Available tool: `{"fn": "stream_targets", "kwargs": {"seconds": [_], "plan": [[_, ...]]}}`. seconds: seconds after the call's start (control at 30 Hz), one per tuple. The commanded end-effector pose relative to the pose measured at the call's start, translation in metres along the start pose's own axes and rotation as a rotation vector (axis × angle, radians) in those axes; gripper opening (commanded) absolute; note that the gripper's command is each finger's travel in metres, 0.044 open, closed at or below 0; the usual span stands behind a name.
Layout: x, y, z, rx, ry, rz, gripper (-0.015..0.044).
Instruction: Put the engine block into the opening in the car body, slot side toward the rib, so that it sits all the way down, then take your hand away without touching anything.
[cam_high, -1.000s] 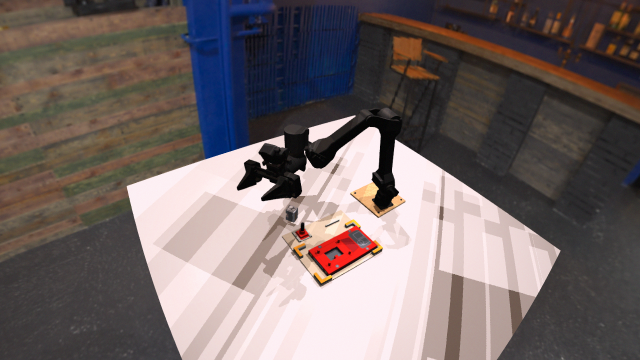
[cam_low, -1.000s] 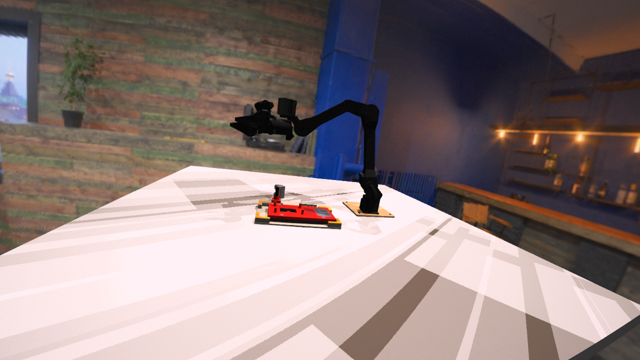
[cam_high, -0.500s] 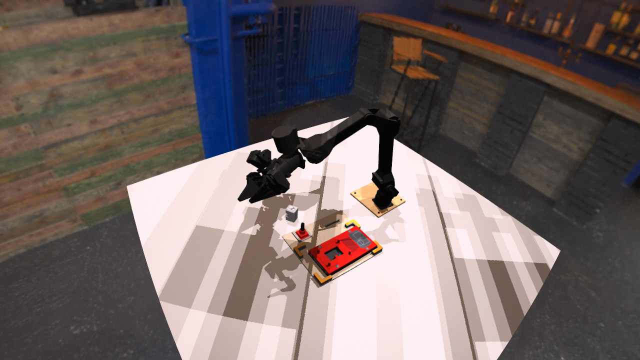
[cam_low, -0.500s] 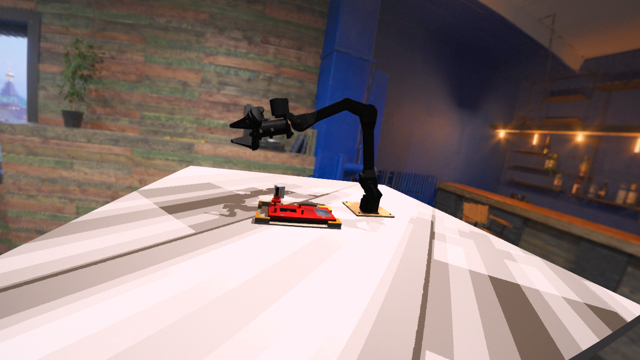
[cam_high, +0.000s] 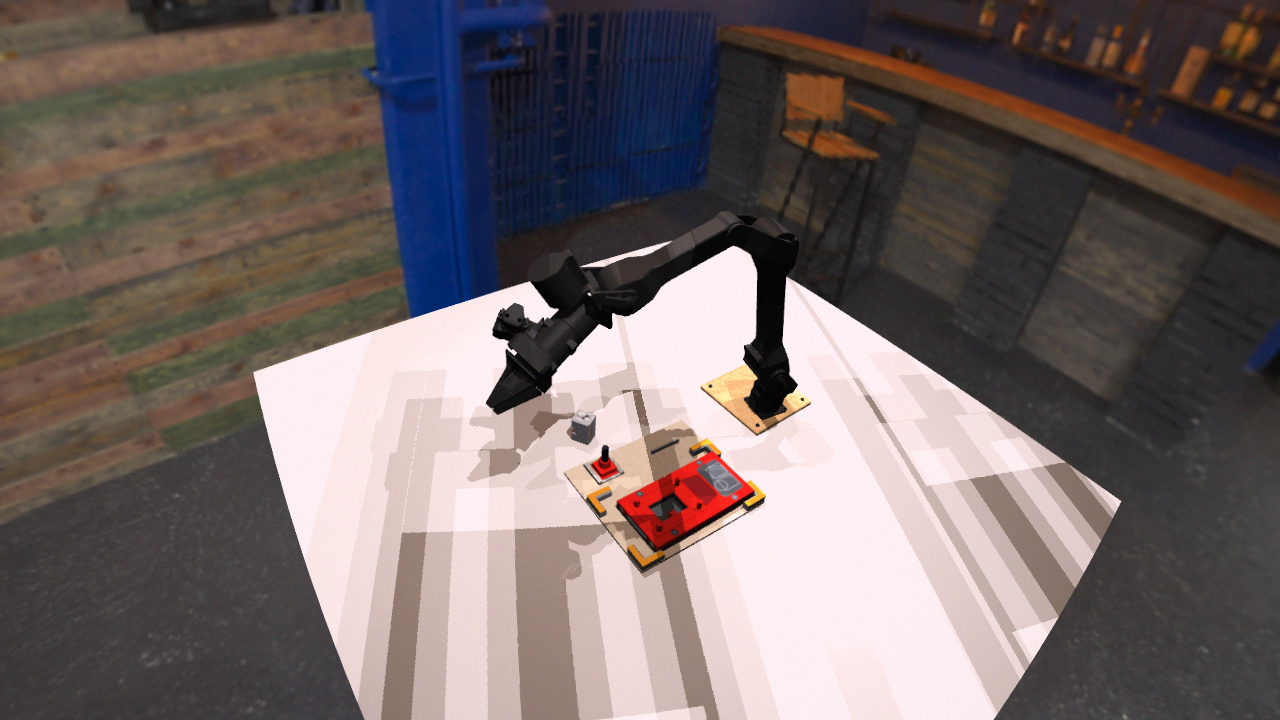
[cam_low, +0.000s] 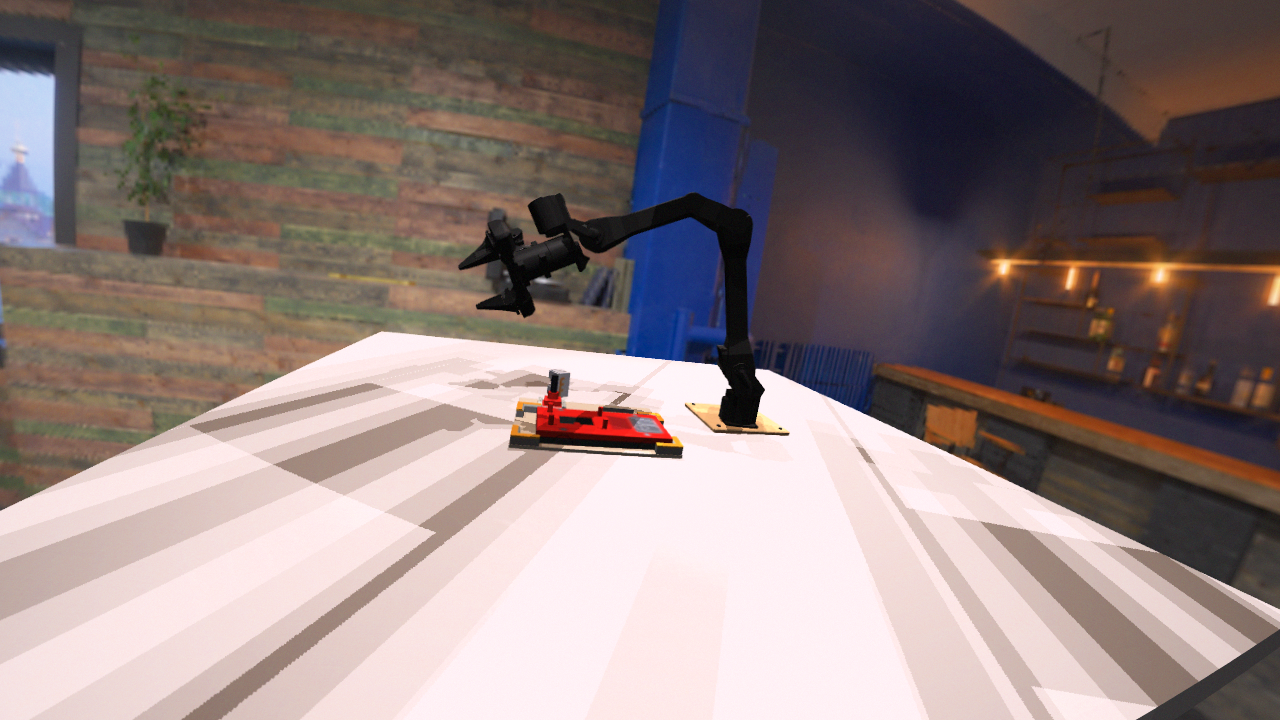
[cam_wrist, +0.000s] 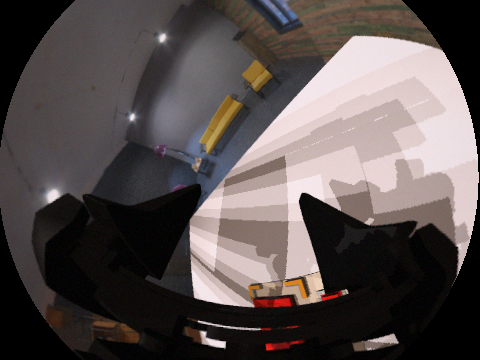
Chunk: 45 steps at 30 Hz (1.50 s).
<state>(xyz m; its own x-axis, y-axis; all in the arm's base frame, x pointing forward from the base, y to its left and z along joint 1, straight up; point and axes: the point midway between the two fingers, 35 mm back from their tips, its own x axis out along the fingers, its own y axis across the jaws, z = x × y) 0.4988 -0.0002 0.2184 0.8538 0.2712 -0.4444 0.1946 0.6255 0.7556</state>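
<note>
Plank wall (cam_high: 223, 223) (cam_low: 358, 134) (cam_wrist: 340, 25) and a pale table (cam_high: 805, 626) (cam_low: 626, 582) (cam_wrist: 340, 100) streaked with shadow form the setting. Engine block (cam_high: 583, 428) (cam_low: 563, 382): grey, upright on the table, near centre of the top view, just beyond the board (cam_high: 631, 447) (cam_low: 595, 450) (cam_wrist: 312, 282); not discernible in the wrist view. Gripper (cam_high: 505, 404) (cam_low: 469, 286) (cam_wrist: 251, 194): raised, above and left of the block in the top view, jaws spread wide with nothing between them. Car body (cam_high: 700, 483) (cam_low: 617, 434) (cam_wrist: 272, 302): red, lower centre, its opening (cam_high: 665, 508) (cam_low: 574, 420) unfilled. Step in hand, as judged: approach before grasping. Next would come lining up over the block, fingers pointed down, and lowering around it, avoiding the knobbed red piece (cam_high: 605, 466) (cam_low: 552, 404) (cam_wrist: 331, 296). Slot and rib directions cannot be told; they need checking before insertion.
</note>
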Motion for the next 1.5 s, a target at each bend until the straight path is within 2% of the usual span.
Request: {"fn": "stream_targets", "kwargs": {"seconds": [0.0,0.77,1.47], "plan": [[0.001,-0.01,-0.001,0.109,0.018,-0.062,0.044],[-0.024,-0.063,-0.019,0.776,0.021,-0.483,0.044],[-0.078,-0.097,-0.038,1.309,-0.176,-0.918,0.044]]}}
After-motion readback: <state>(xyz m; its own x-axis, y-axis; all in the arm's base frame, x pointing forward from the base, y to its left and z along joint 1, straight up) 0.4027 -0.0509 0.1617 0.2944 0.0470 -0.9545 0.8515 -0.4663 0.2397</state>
